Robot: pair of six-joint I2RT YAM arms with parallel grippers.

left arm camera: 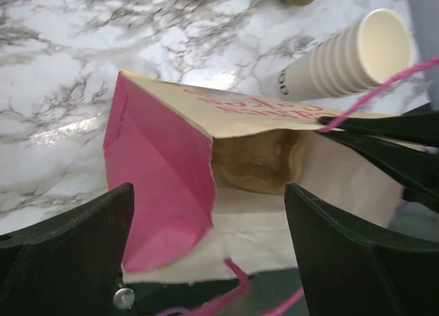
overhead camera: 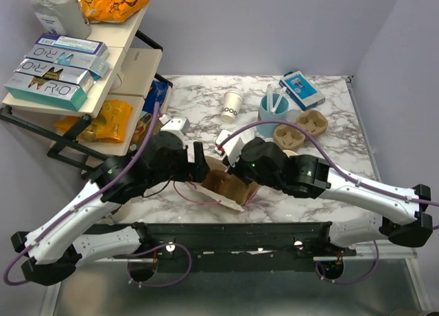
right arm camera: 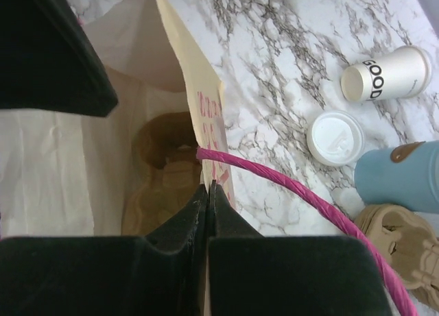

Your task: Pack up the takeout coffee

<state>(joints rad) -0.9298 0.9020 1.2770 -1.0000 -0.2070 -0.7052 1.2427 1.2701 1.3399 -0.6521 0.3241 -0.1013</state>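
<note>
A paper bag (overhead camera: 230, 187) with pink sides and pink cord handles lies on the marble table between my arms, its mouth open. A brown pulp cup carrier (left arm camera: 257, 162) sits deep inside it. My right gripper (right arm camera: 209, 186) is shut on the bag's printed wall (right arm camera: 212, 110) at the rim. The left gripper (left arm camera: 209, 213) stands wide open at the bag's mouth (left arm camera: 260, 110), with the pink side fold between its fingers. A loose round white lid lies on the table apart from both grippers.
A stack of lidless paper cups (overhead camera: 231, 105) marked GOOD, a light-blue mug (overhead camera: 274, 109), pulp cup carriers (overhead camera: 302, 127) and a blue box (overhead camera: 302, 88) stand behind the bag. A shelf rack (overhead camera: 82, 76) with boxes and snack packs fills the far left.
</note>
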